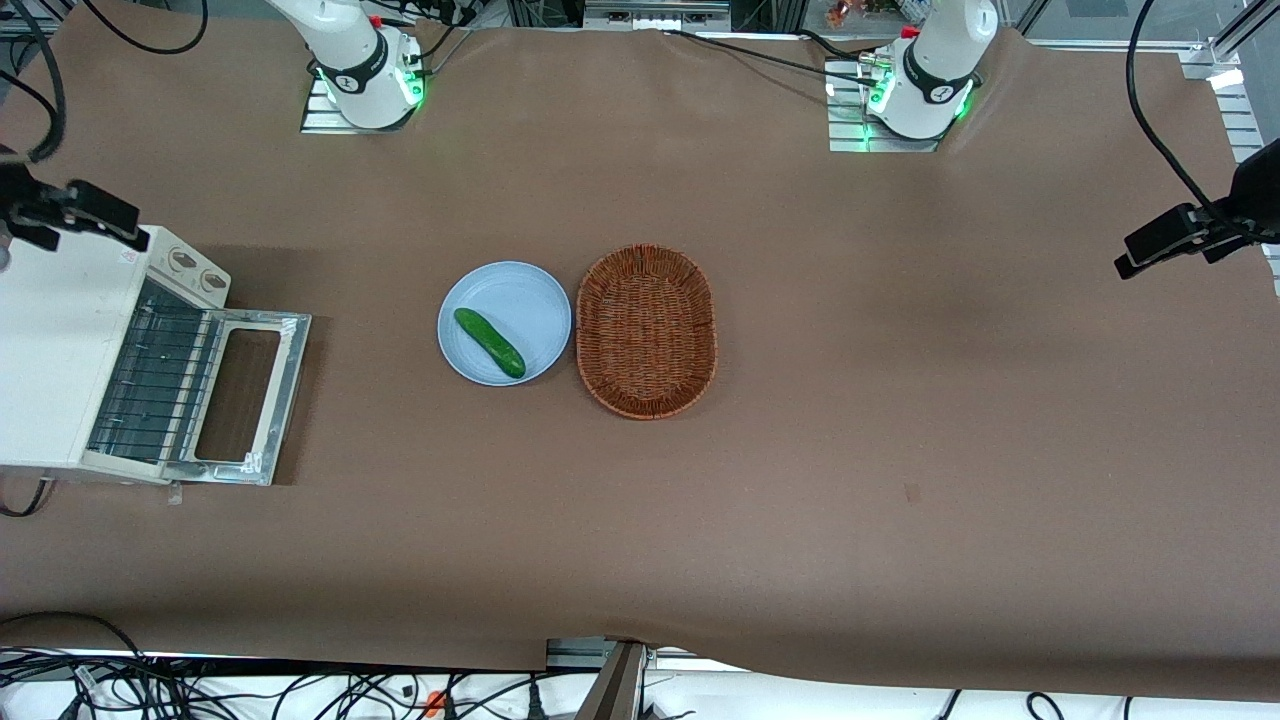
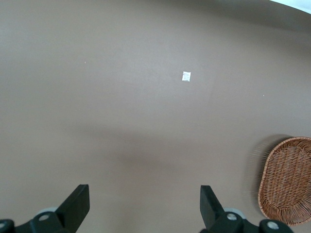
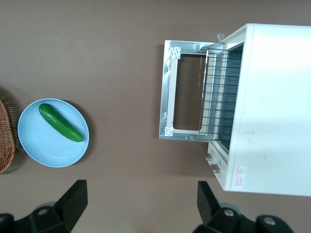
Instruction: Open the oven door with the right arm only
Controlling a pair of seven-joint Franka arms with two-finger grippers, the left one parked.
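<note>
The cream-white toaster oven (image 1: 50, 350) stands toward the working arm's end of the table. Its oven door (image 1: 288, 385) is swung fully down and lies flat on the table in front of the oven, leaving the wire rack (image 1: 150, 380) exposed. The right wrist view shows the same door (image 3: 166, 92), rack (image 3: 216, 92) and oven body (image 3: 272, 107) from high above. My right gripper (image 3: 141, 188) is open and empty, well above the table and apart from the door. Its black body (image 1: 95, 215) shows over the oven's corner farthest from the front camera.
A light blue plate (image 1: 530, 300) holding a green cucumber (image 1: 489, 343) sits mid-table, with a brown wicker basket (image 1: 648, 330) beside it. The plate (image 3: 36, 143) and cucumber (image 3: 60, 122) also show in the right wrist view. Two knobs (image 1: 195, 270) are on the oven's front.
</note>
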